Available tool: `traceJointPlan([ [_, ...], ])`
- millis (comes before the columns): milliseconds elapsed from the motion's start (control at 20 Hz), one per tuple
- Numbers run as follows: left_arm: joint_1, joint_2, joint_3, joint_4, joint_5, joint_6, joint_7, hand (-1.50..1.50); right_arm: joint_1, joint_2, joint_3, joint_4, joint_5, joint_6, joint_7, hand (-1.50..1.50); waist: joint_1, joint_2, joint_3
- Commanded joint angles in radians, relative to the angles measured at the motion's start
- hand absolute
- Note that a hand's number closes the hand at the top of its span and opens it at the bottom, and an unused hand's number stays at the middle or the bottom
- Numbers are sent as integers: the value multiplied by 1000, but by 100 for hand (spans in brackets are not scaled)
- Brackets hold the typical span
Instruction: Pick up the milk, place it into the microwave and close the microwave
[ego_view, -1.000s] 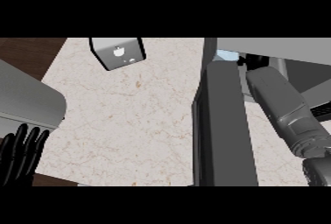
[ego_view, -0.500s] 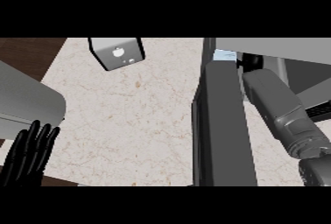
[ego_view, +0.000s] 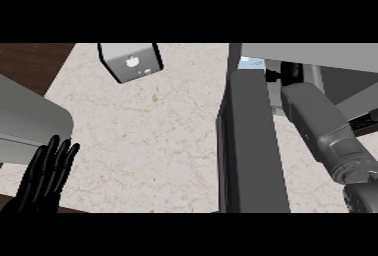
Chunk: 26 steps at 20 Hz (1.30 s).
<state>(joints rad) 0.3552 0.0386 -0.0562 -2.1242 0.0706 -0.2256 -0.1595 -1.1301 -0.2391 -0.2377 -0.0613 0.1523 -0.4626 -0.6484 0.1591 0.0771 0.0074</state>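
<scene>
From the head view, the microwave door (ego_view: 247, 145) stands open, edge-on across the counter (ego_view: 148, 125). Right of it the right forearm (ego_view: 321, 130) reaches into the microwave; its hand is hidden, so I cannot tell its grip. A pale bit, perhaps the milk (ego_view: 251, 62), shows at the door's top. Far left of the door, the left hand (ego_view: 46, 175) moves right with straight fingers.

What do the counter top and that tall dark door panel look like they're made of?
The counter top looks like polished stone, perhaps marble: pale beige with fine brownish veins and specks. The microwave door looks like dark grey metal or plastic with a matte finish: flat, even colour, no gloss. Which of the two cannot be told.
</scene>
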Motion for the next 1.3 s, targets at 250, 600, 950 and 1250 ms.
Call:
traceJointPlan([
  [250, -24, -28, -48, 26, -39, 16, -4, -150, 38, -30, -14, -10, -12, 105, -43, -150, -22, -5, 0],
  [600, -9, -29, -75, -1, -59, 26, 24, -150, 99, 10, -39, -17, -36, 150, -105, -150, -41, -23, -1],
  [950, 13, -31, -129, 26, -72, 21, 10, -150, 151, 3, -57, -23, -52, 218, -155, -150, -55, -33, -2],
  [1250, -56, -31, -135, 147, -82, 15, 2, -150, 214, 41, -74, -37, -76, 360, -227, -150, -99, -47, -4],
])
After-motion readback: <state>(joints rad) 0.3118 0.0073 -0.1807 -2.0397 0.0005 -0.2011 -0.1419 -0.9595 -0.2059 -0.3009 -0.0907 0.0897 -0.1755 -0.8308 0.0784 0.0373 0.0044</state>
